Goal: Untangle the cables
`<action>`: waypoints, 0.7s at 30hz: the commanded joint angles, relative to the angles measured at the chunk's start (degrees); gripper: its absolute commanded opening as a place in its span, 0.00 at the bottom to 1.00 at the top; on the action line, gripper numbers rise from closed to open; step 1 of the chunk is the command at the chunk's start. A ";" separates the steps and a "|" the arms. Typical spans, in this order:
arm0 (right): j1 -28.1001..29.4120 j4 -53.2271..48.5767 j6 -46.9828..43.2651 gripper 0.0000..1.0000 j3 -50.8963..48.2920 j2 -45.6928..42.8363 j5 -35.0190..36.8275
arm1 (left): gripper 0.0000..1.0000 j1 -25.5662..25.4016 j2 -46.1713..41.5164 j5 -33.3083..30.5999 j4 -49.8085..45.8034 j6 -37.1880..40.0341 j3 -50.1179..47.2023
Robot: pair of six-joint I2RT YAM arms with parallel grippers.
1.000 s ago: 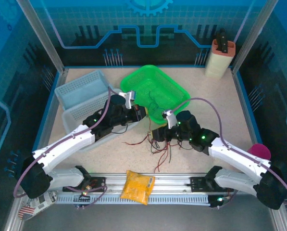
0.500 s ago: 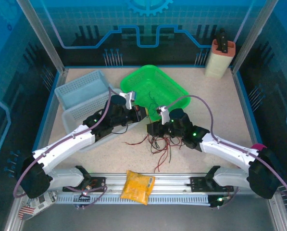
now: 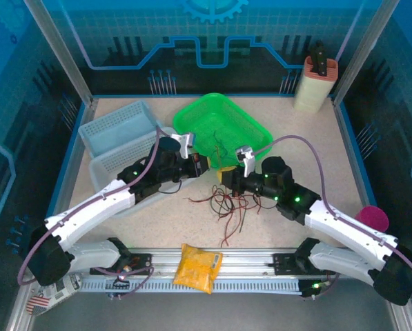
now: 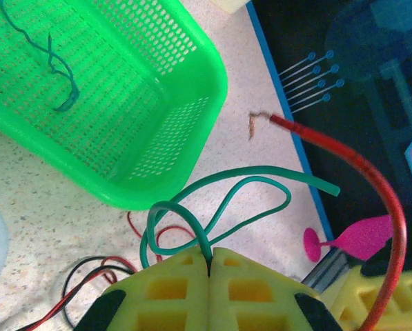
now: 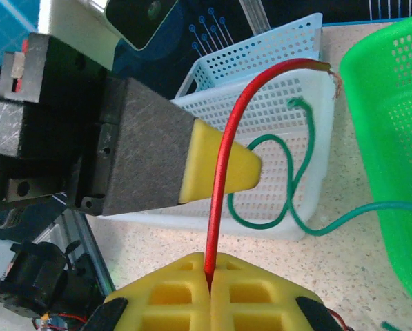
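Right fingers (image 5: 171, 303) forward, red cable (image 5: 223, 172) between.

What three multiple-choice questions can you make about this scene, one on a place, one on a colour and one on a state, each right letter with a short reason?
1. Where does the yellow packet lie?
A) against the far wall
B) on the rail at the near edge
C) up in the air

2. Which colour has the cable in the right pincer?
A) red
B) white
C) blue

3. How is the left pincer?
A) wide open
B) shut on nothing
C) shut on a green cable

Answers:
1 B, the top view shows it on the rail between the arm bases.
2 A, the right wrist view shows it red.
3 C, the left wrist view shows the green strand pinched there.
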 commanded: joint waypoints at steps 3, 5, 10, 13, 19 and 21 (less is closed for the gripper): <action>-1.95 -2.40 -4.57 0.00 3.27 -0.89 -3.51 | 0.00 -0.50 -0.54 0.90 -9.30 7.12 0.96; -2.38 -3.55 -4.42 0.00 3.17 -2.01 -2.70 | 0.00 -0.48 -0.70 -0.31 -12.25 8.33 1.57; -2.72 -9.50 -2.60 0.00 0.03 -6.59 4.94 | 0.00 -0.04 -3.30 -3.37 -16.41 10.52 2.93; -3.06 -16.58 -1.50 0.00 -1.32 -8.22 10.37 | 0.00 1.35 -5.71 -3.49 -18.33 11.78 3.96; -3.73 -23.91 4.21 0.03 -6.38 -13.12 18.52 | 0.00 5.96 -10.09 -1.69 -21.25 14.62 6.80; -4.41 -25.19 6.38 0.11 -8.01 -14.57 19.84 | 0.00 7.32 -11.00 -0.21 -20.55 15.57 7.37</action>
